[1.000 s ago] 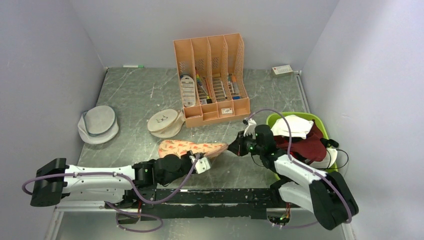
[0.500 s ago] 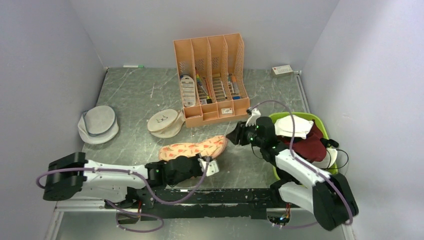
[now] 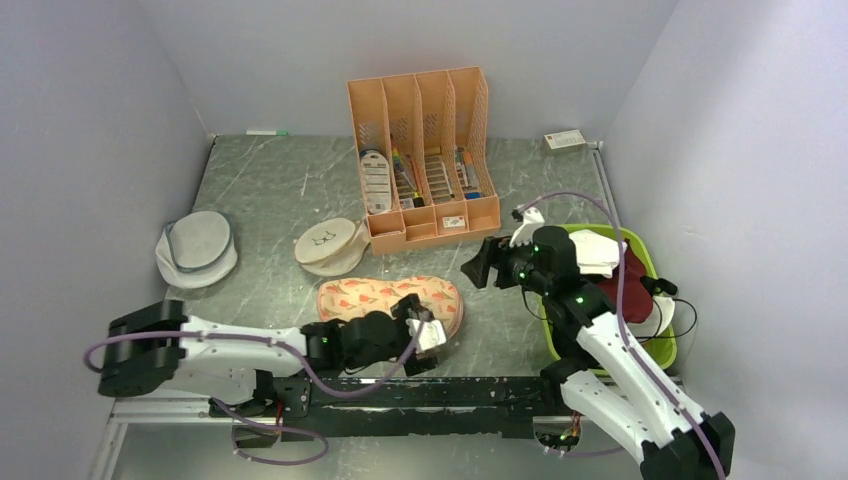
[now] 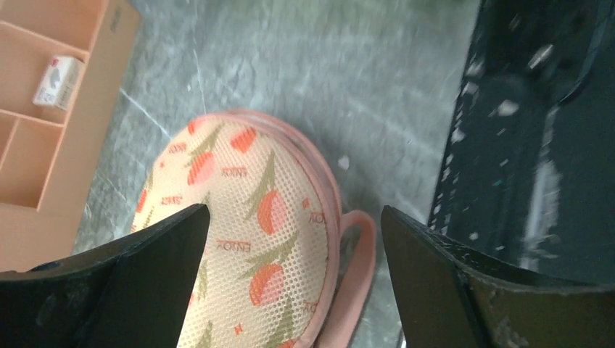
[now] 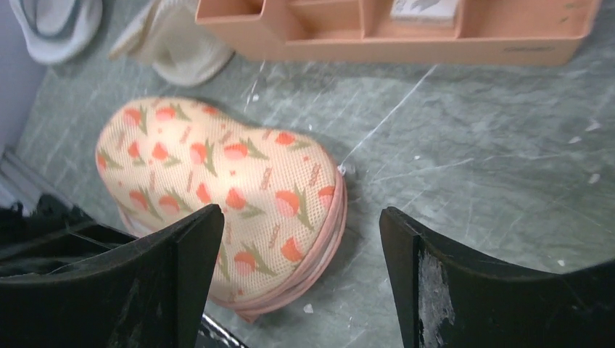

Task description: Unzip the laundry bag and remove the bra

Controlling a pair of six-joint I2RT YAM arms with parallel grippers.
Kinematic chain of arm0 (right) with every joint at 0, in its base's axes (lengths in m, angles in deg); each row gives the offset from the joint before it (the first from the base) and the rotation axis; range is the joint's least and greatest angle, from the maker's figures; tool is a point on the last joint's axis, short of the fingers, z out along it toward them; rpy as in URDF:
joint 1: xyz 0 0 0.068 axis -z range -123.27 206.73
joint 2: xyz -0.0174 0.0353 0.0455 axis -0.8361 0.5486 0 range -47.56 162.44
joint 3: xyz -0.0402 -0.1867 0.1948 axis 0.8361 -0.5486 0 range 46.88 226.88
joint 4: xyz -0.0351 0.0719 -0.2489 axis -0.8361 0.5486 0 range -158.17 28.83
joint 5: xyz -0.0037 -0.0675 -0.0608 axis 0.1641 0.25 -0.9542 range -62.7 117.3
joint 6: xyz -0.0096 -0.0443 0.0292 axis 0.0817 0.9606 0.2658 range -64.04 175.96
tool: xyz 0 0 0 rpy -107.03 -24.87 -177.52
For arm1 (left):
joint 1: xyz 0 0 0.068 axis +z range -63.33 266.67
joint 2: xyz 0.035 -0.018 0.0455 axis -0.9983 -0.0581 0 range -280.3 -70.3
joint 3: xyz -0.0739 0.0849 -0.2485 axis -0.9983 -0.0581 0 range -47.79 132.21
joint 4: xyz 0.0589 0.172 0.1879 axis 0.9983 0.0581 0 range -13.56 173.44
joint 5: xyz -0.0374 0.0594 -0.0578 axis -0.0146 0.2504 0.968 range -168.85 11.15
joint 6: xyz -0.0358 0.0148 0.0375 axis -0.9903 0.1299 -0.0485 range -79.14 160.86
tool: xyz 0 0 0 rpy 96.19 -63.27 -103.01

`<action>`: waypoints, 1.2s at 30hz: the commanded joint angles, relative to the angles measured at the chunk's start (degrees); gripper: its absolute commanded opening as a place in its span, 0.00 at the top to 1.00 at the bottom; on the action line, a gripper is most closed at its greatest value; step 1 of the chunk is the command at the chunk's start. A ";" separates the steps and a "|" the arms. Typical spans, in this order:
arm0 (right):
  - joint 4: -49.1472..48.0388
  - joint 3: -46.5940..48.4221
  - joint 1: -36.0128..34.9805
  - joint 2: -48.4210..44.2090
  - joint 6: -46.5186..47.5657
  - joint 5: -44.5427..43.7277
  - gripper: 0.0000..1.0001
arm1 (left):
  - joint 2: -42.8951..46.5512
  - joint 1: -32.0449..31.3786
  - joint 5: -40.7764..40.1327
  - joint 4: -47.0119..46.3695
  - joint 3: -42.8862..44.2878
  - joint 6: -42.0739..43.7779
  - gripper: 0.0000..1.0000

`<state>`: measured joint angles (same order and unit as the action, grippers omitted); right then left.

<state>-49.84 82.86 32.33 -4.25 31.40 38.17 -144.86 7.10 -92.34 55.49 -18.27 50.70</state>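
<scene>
While the laundry bag (image 3: 388, 297) lies flat on the table (image 3: 270, 190), just in front of the orange organizer (image 3: 425, 160), a beige pouch (image 3: 328, 245) crowds its far left and a green basket (image 3: 548, 240) of clothes stands to the right. Left gripper (image 3: 425, 322) sits low at the bag's near edge, arm stretched along the table, jaws wide and empty. Right gripper (image 3: 478, 268) hangs above the bag's right end, tilted down, also spread and holding nothing.

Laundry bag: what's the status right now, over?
Laundry bag flat on table, looks zipped. Left gripper open over its strap end. Right gripper open, hovering clear. Nothing blocking.
</scene>
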 commanded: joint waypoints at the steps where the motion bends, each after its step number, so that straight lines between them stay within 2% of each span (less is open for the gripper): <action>1: -0.99 1.18 -2.30 3.98 7.07 8.61 0.20 | 10.84 1.75 6.64 5.97 1.38 -10.23 0.00; 4: -1.53 1.82 -9.11 6.63 8.56 7.53 0.20 | 19.94 4.56 8.03 11.65 0.80 -15.81 0.00; 6: -1.94 2.21 -18.58 8.61 8.65 1.87 0.20 | 25.62 6.99 3.45 16.18 0.43 -19.89 0.01; 9: -1.22 4.20 -30.09 13.52 8.62 -8.07 0.20 | 30.90 14.29 -3.85 25.03 2.63 -25.26 0.02; 13: -1.21 6.07 -41.62 19.35 9.92 -17.91 0.19 | 30.94 26.81 -11.99 36.01 7.58 -36.17 0.03; 17: -0.08 9.33 -53.17 26.77 13.90 -30.69 0.18 | 31.69 43.18 -5.89 41.65 10.43 -39.92 0.03; 19: 1.85 11.84 -58.35 31.73 15.64 -37.29 0.18 | 31.64 49.04 -1.79 42.30 11.08 -39.85 0.03; 22: 5.06 16.74 -62.53 39.12 17.70 -44.04 0.20 | 30.41 54.51 3.84 42.90 11.60 -39.17 0.03; 25: 8.59 20.83 -64.69 46.11 17.61 -50.42 0.23 | 30.17 56.31 5.15 43.38 11.26 -39.24 0.03; 31: 9.33 24.45 -65.37 53.26 19.00 -51.57 0.37 | 31.28 56.63 6.36 43.16 10.63 -38.52 0.03; 36: 8.42 25.65 -65.35 56.69 18.86 -54.24 0.40 | 32.16 56.72 6.54 43.33 10.09 -38.13 0.03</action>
<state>-41.95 106.14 -32.72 50.26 49.76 -11.31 -113.89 63.23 -87.99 98.25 -8.59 12.32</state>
